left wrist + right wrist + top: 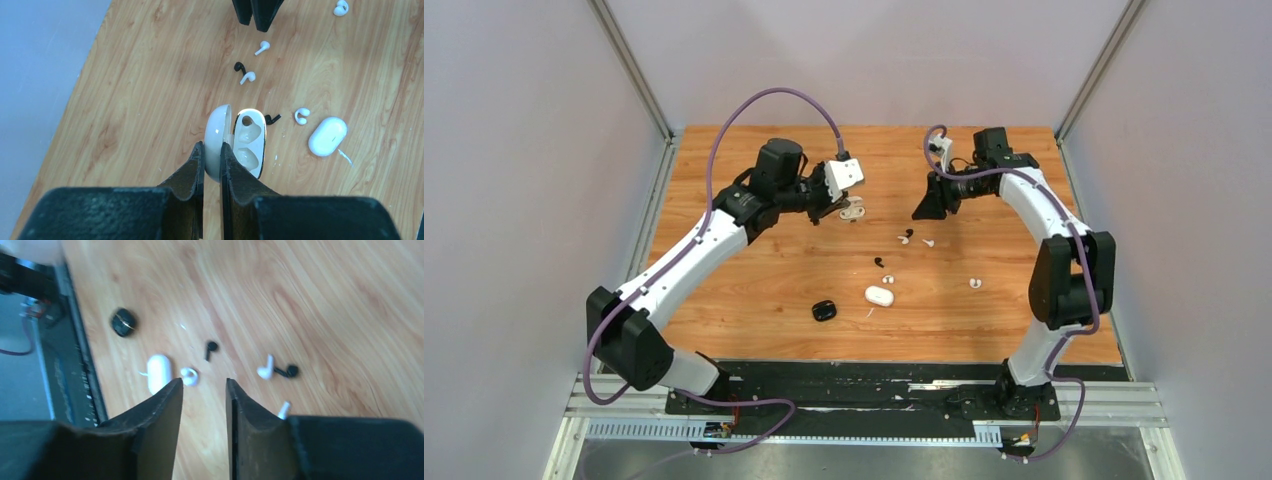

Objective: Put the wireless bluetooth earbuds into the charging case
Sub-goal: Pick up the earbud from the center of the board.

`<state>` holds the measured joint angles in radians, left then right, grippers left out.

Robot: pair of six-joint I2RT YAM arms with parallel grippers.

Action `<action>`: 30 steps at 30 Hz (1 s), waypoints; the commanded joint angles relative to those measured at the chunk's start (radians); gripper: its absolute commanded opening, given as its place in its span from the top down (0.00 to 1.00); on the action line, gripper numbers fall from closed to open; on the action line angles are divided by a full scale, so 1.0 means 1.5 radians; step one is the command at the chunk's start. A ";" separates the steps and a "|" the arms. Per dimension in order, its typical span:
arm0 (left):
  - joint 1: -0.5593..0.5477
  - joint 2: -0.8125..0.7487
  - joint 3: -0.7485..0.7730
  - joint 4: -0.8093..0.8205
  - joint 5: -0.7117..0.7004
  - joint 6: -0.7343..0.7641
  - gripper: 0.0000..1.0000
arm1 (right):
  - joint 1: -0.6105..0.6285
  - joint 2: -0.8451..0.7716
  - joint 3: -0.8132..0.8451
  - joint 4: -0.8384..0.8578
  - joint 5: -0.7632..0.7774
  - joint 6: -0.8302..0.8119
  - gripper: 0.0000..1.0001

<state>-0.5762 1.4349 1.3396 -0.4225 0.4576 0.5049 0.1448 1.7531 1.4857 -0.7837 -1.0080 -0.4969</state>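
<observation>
White case: the open white charging case [249,142] is clamped by its lid in the left gripper [212,150], jaws pinched tight on the shell. Both sockets face out over the wooden table [724,200] and look empty.
Case height: it seems to hang well above the boards at the far middle, though the top view is too small to be sure.
Right gripper: the right gripper [203,385] has its fingers parted with nothing between them, tips pointing down at the scattered buds.
Earbuds: all lie loose on the table, none seated in a case. The nearest white earbud [927,241] sits just on the near side of the right fingertips, with a black earbud [904,236] close beside it toward the left arm. Four more lie nearby or farther toward the bases.
Key relation: the nearest white earbud lies almost under the right gripper, well apart from the held case. Its short stem runs slantwise to the finger gap.
Nearer arm: the right. The left is taken up holding the case.
Other cases: a closed white case [879,295] and a black case [824,310] rest nearer the bases.
Likely step: picking a bud, then carrying it leftward to a socket.
</observation>
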 commanded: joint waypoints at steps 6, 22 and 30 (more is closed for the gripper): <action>0.001 -0.039 -0.015 0.024 -0.021 -0.058 1.00 | 0.002 0.063 -0.053 -0.028 0.230 -0.195 0.69; 0.019 -0.043 -0.017 0.013 -0.042 -0.130 1.00 | 0.078 0.113 -0.016 0.100 0.321 0.046 0.71; 0.034 -0.038 -0.013 0.020 -0.068 -0.161 1.00 | 0.103 0.109 -0.066 0.117 0.365 0.197 0.67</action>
<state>-0.5396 1.4151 1.3136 -0.4232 0.3775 0.3115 0.2958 1.9118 1.3983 -0.6392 -0.5140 -0.3771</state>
